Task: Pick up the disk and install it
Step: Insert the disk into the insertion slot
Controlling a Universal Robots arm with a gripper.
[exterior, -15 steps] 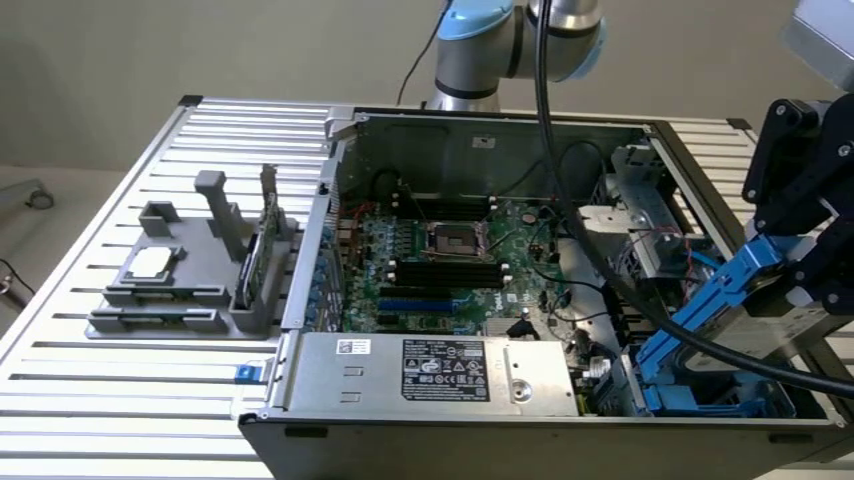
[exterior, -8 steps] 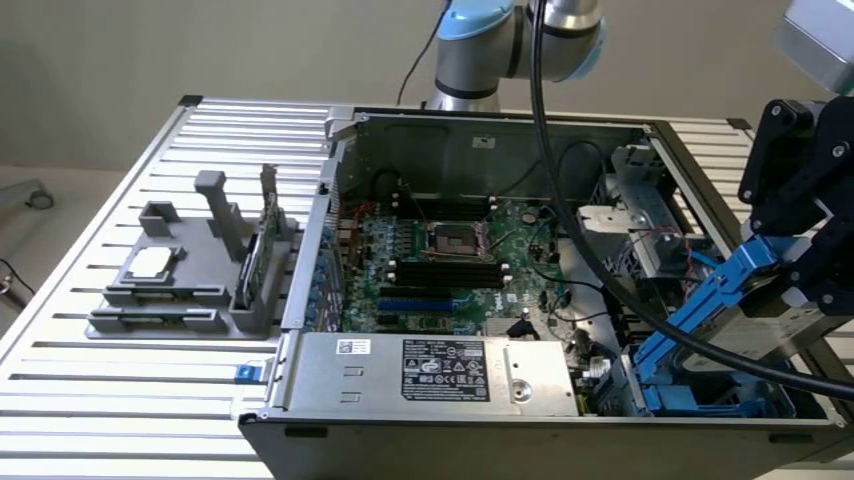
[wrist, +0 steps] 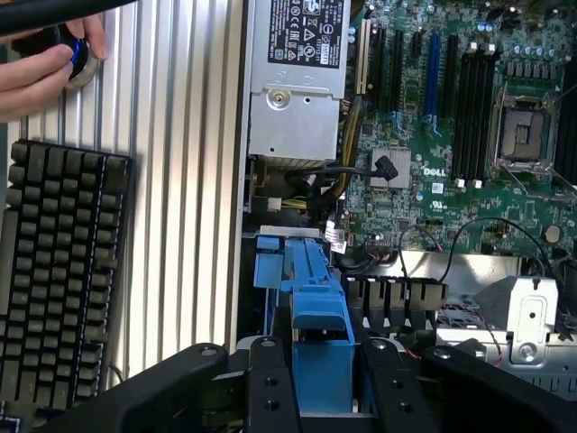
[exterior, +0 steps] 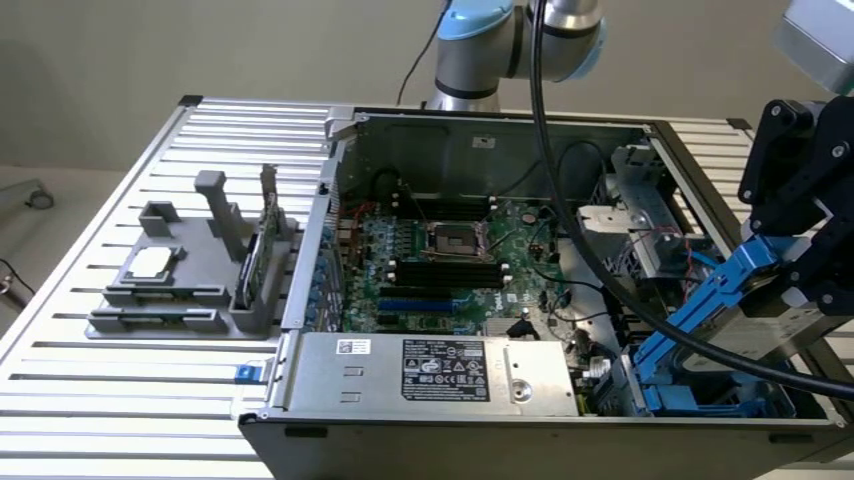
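The claw (wrist: pixel 325 397) is clamped on the disk (exterior: pixel 714 295), one black finger on either side of its blue carrier. The disk hangs tilted over the open computer case (exterior: pixel 400 125), at about four o'clock from the motherboard (exterior: pixel 441 260), seemingly just above the blue drive bay (exterior: pixel 694 400).

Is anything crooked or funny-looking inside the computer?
Yes, one thing: the disk in its blue frame hangs slanted, one end high and the other dipping toward the drive bay, at the exterior view's right. The claw grips it, so it is not seated flat. Nothing looks spilled or broken.
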